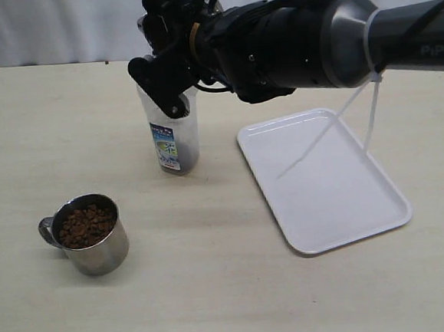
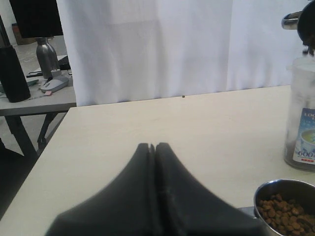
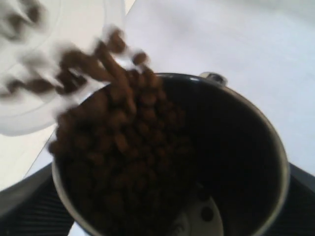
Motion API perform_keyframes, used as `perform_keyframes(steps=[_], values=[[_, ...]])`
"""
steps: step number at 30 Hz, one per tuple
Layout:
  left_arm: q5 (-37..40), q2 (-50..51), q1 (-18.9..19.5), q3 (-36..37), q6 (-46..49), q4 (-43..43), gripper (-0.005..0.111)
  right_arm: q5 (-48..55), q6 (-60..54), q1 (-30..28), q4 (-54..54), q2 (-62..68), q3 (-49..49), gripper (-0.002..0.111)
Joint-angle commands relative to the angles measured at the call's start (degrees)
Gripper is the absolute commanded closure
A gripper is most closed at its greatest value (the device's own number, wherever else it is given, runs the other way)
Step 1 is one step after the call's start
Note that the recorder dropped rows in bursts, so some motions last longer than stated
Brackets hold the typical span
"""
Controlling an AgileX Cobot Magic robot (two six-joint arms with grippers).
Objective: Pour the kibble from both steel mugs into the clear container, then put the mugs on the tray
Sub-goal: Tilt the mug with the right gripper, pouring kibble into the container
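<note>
Left fingers [image 2: 140, 196] pressed together; right fingers [image 1: 157, 75] clamped, arm [image 1: 327, 38] stretched across.

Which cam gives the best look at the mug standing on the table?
Exterior view: the whole mug shows, handle and kibble included. Left wrist view catches only part of its rim and some kibble at the frame edge. Right wrist view shows the other mug instead, mid-pour.

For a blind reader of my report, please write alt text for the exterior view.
The black right arm reaches in from the right, its gripper at the mouth of the clear container. A steel mug full of kibble stands at front left, and an empty white tray lies at right.
</note>
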State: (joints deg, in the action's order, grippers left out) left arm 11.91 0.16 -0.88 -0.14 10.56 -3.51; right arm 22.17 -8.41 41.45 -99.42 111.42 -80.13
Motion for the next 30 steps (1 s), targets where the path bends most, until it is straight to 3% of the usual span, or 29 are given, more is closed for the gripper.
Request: perform_keyframes(steps=[1,30], values=[[-0.68,-0.16,-0.48,0.14,-0.12,-0.09,0.107,1.04,-2.95,0.04,-0.52,-0.33,-0.48,0.103],[-0.68,-0.16,-0.48,0.14,-0.12,0.02,0.107,6.32,-8.51,2.84,-0.52,-0.33,-0.48,0.103]])
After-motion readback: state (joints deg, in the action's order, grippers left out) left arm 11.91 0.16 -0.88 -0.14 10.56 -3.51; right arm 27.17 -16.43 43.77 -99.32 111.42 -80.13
